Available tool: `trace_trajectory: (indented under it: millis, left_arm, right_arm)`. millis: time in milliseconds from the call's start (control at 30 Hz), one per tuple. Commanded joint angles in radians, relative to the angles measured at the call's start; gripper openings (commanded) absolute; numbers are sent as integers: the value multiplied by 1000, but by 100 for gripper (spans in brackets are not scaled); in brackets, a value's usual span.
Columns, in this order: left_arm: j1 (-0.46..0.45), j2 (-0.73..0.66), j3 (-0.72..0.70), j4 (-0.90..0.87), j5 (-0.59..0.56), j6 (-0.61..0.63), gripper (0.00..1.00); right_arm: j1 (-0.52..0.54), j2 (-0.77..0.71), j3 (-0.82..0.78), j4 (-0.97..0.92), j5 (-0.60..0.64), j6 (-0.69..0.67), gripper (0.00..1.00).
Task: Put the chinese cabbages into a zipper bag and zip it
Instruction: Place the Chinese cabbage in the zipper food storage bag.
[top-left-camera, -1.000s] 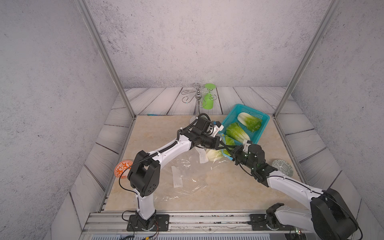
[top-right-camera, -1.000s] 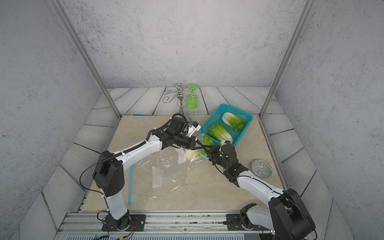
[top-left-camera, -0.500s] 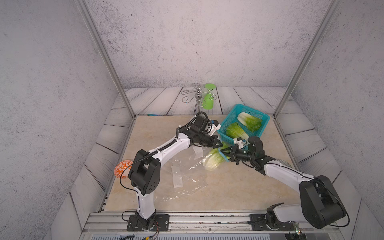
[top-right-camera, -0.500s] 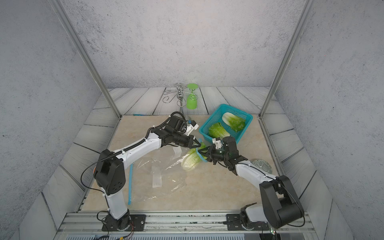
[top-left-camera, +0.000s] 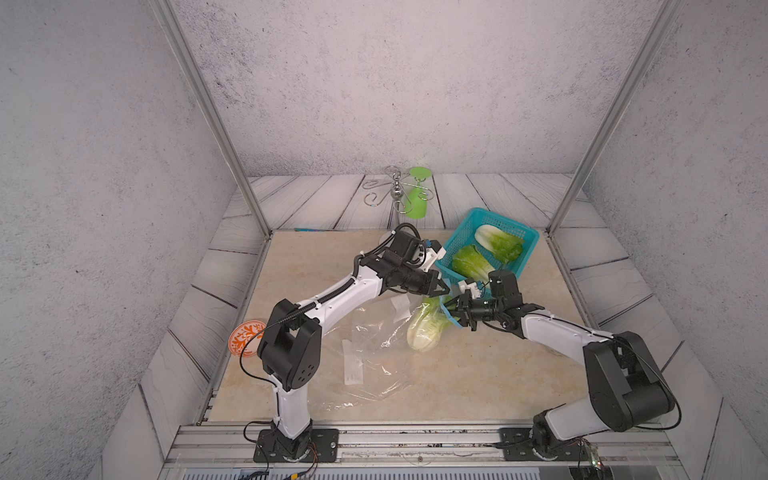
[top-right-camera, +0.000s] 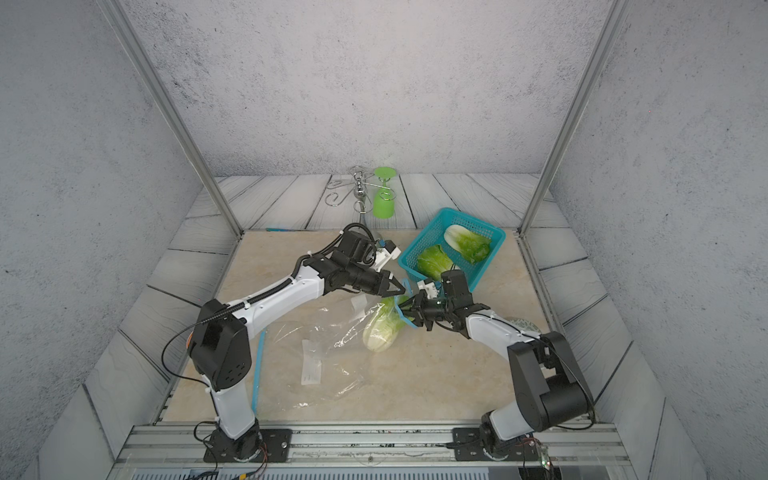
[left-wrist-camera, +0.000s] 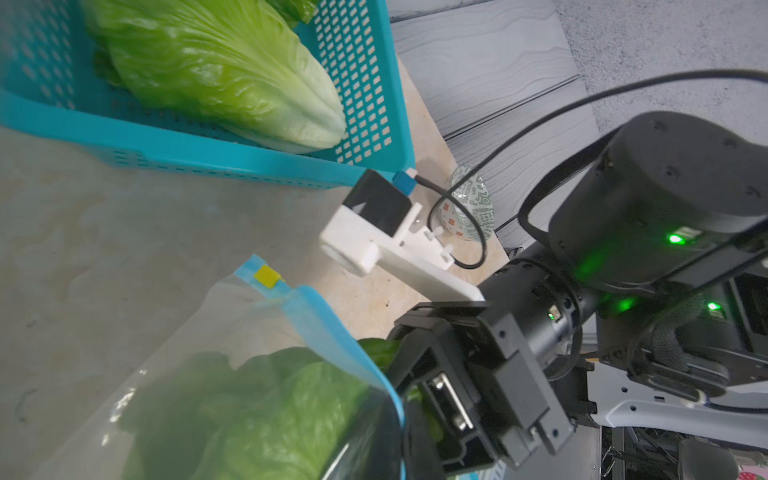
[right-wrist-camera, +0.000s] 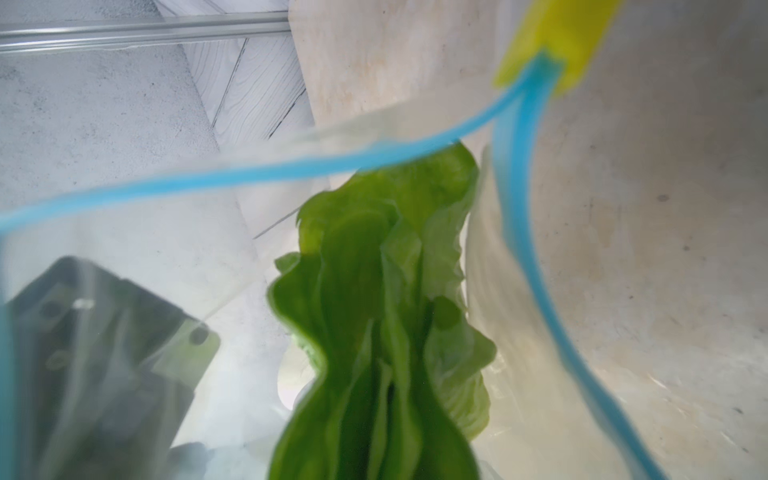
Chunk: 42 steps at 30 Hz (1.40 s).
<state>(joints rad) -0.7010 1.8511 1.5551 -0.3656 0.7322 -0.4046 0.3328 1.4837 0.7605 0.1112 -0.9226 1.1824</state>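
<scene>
The clear zipper bag (top-left-camera: 374, 357) lies on the table, its blue-rimmed mouth (left-wrist-camera: 332, 328) lifted open. My left gripper (top-left-camera: 442, 289) is shut on that rim. My right gripper (top-left-camera: 451, 316) is shut on the leafy end of one chinese cabbage (top-left-camera: 426, 330), whose white stem end points into the bag mouth. In the right wrist view the held cabbage (right-wrist-camera: 374, 332) hangs between the parted blue rims (right-wrist-camera: 291, 170), below the yellow slider (right-wrist-camera: 552, 37). Two more cabbages (top-left-camera: 471, 264) (top-left-camera: 498, 243) lie in the teal basket (top-left-camera: 457, 245).
A green goblet (top-left-camera: 415, 199) hangs on a wire rack (top-left-camera: 392, 193) at the back. An orange patterned plate (top-left-camera: 245, 338) sits at the table's left edge. A patterned dish (top-right-camera: 521, 324) lies by the right arm. The blue edge of a flat clear bag lies near the left arm's base.
The right arm has swung its wrist level and carried the cabbage down and forward, stem first, into the bag mouth. The left gripper has kept hold of the rim.
</scene>
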Motion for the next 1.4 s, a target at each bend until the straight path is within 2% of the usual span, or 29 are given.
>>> trace_trajectory:
  millis: [0, 133, 267, 400, 433, 533, 633, 767, 900, 1133, 1200, 1267, 1367]
  left_arm:
    - [-19, -62, -34, 62, 53, -11, 0]
    - [-29, -118, -171, 157, 78, -31, 0]
    - [-29, -112, -225, 229, 73, -58, 0]
    - [-28, -92, -227, 231, 59, -57, 0]
    - [-25, -88, -231, 231, 50, -58, 0]
    - [-11, -72, -237, 218, 23, -74, 0]
    - [9, -68, -236, 195, 0, -92, 0]
    - [35, -92, -244, 165, -2, -102, 0]
    - [38, -117, -274, 182, -9, -120, 0]
    - [47, -113, -284, 188, -9, -135, 0]
    - [46, -104, -282, 199, 0, -144, 0]
    - [46, -91, -274, 207, 8, -154, 0]
    - [46, -78, -266, 202, 7, -161, 0]
  right_arm:
    - [5, 3, 41, -38, 71, 67, 7]
    - [9, 59, 129, -73, 72, 95, 13]
    - [11, 181, 164, -148, 105, 17, 22]
    - [20, 288, 214, -183, 66, -4, 46]
    - [23, 290, 228, -205, 79, -20, 55]
    - [26, 285, 273, -277, 100, -81, 70]
    - [24, 257, 308, -344, 72, -132, 79]
    - [24, 159, 323, -482, 115, -236, 87]
    - [15, 96, 330, -626, 180, -322, 90]
    - [-15, -16, 294, -702, 287, -394, 90]
    - [-15, -14, 274, -656, 275, -396, 90]
    - [-15, 24, 275, -603, 211, -374, 91]
    - [-12, 31, 266, -483, 140, -297, 92]
